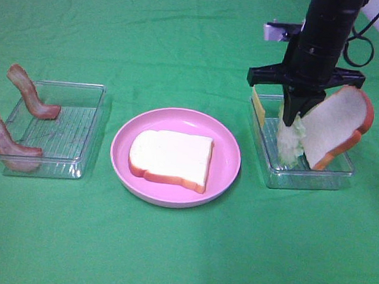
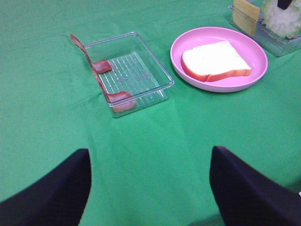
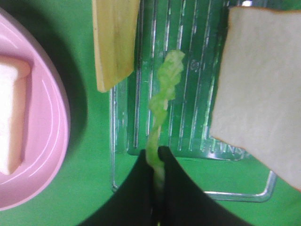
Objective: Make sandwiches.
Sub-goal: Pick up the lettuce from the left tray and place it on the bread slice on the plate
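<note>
right tool (image 3: 157, 153): closed, pinching the lettuce (image 3: 162, 94) by one thin edge, low over the right tray (image 3: 193, 117).
left tool (image 2: 150, 188): fingers wide apart, holding nothing, hanging over bare surface (image 1: 177, 250), well apart from everything.
lettuce: the rest of the leaf hangs loose beyond your tips.
neighbours: cheese (image 3: 114, 42) leans on one tray wall, the leaning slice (image 3: 258, 89) on the other, and the lettuce sits between them.
sandwich so far: only the plate slice (image 1: 172, 157), lying flat on the plate (image 1: 225, 160). Bacon (image 1: 31, 93) strips are propped on the left tray (image 1: 74, 129) rim.
risk 1: that edge grip looks thin. Lift too fast and the leaf may slip out.
risk 2: the leaning slice is just beside your tool. Brush it on the way up and it may topple or drag out.
risk 3: the tray is light, so a snagged leaf could lift or shift it.
risk 4: a floppy leaf may land folded or half off the plate slice.
writing: faint raised lettering on the right tray floor, too blurred to read. No brands or labels elsewhere.
</note>
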`<state>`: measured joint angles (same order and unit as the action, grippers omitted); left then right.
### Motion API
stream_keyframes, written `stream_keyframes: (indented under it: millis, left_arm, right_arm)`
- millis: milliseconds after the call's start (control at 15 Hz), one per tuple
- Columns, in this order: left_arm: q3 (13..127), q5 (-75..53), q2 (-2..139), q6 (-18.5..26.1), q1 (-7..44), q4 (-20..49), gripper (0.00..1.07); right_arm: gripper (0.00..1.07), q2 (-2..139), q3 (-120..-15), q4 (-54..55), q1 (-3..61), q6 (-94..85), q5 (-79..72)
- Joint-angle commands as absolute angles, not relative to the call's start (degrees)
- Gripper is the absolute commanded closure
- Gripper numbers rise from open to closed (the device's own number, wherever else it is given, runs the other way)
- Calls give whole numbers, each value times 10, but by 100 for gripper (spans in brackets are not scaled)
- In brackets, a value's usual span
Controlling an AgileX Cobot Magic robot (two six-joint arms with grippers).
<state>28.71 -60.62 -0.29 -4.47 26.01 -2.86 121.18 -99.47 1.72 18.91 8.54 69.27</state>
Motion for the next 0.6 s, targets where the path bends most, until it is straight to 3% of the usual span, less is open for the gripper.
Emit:
stream_keyframes:
  millis: [67,600]
  left_arm:
    - [286,-600,-9,-44,262,-30,38]
    - [286,-600,-9,-44,262,-30,38]
  right_arm:
    - [107,1171,-998,6,190,80,724]
    - [107,1063,-998,78,190,45,733]
